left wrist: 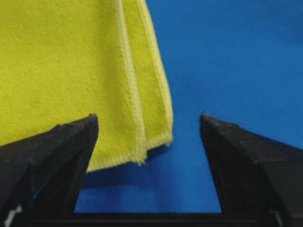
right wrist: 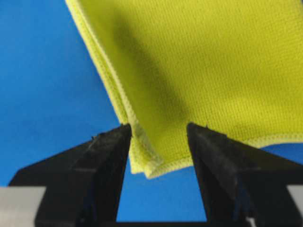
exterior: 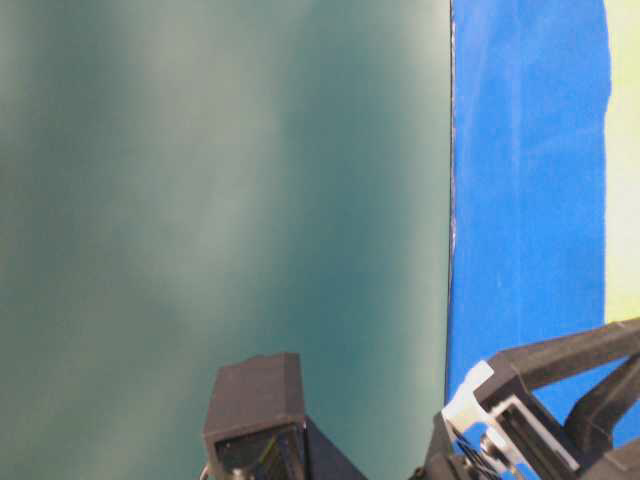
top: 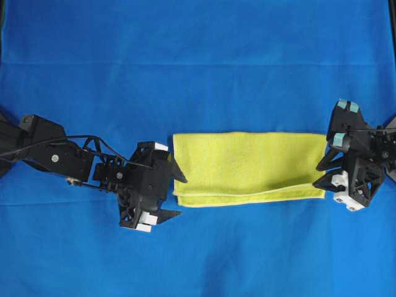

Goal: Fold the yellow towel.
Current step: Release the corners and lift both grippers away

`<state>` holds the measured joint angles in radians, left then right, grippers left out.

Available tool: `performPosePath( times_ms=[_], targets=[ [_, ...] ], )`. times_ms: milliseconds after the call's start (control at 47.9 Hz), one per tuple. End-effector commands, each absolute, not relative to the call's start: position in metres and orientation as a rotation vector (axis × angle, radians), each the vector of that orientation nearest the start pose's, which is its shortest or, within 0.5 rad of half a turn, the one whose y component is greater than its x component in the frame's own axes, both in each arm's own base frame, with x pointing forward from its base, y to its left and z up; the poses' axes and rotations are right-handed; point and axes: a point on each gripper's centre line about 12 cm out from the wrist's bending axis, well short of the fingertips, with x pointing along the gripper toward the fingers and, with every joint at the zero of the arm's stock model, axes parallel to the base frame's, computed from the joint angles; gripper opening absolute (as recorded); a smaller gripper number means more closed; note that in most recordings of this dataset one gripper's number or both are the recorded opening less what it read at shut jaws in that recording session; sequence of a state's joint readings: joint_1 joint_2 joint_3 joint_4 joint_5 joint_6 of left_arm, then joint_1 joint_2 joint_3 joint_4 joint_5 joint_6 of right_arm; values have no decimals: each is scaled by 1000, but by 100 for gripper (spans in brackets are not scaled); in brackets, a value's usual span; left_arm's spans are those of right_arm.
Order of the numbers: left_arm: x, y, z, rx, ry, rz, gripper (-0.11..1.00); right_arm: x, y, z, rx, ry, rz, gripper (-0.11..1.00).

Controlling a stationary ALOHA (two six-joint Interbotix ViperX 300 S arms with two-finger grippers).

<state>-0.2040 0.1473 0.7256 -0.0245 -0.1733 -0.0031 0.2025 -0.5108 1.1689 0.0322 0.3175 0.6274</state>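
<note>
2 grippers — left gripper, right gripper — jaws apart, empty, at yellow towel ends

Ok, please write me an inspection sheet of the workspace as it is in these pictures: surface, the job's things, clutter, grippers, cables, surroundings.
Surface: blue table cloth, flat, with faint crease lines.
Job's things: yellow towel lies folded in half as a long strip, two stitched edges stacked along its near side.
Clutter: nothing seen.
Grippers: left gripper open at the towel's left end, holding nothing; right gripper open at the towel's right end, the corner between its jaws but not clamped.
Cables: thin black cable runs along the left arm; another at the right arm's wrist.
Surroundings: a plain dark green panel in the table-level view; nothing else seen.
</note>
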Motion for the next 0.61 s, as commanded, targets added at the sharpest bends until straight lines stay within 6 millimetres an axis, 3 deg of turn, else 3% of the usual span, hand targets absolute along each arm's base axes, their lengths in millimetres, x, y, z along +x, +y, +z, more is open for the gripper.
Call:
performPosePath(
  times_ms=[0, 146, 271, 418, 585],
  targets=[
    [378, -78, 130, 39, 645, -184, 78, 204, 44, 146, 508, 969, -115, 56],
    [371, -67, 147, 44, 602, -166, 75, 199, 36, 161, 469, 923, -114, 56],
    [372, -40, 151, 23, 595, -96, 75, 196, 12, 170, 459, 851, -193, 56],
    [375, -19, 151, 7, 598, -43, 75, 194, -12, 166, 464, 868, -307, 56],
    [382, -5, 145, -2, 609, -8, 74, 194, -22, 152, 420, 939, -360, 56]
  ],
)
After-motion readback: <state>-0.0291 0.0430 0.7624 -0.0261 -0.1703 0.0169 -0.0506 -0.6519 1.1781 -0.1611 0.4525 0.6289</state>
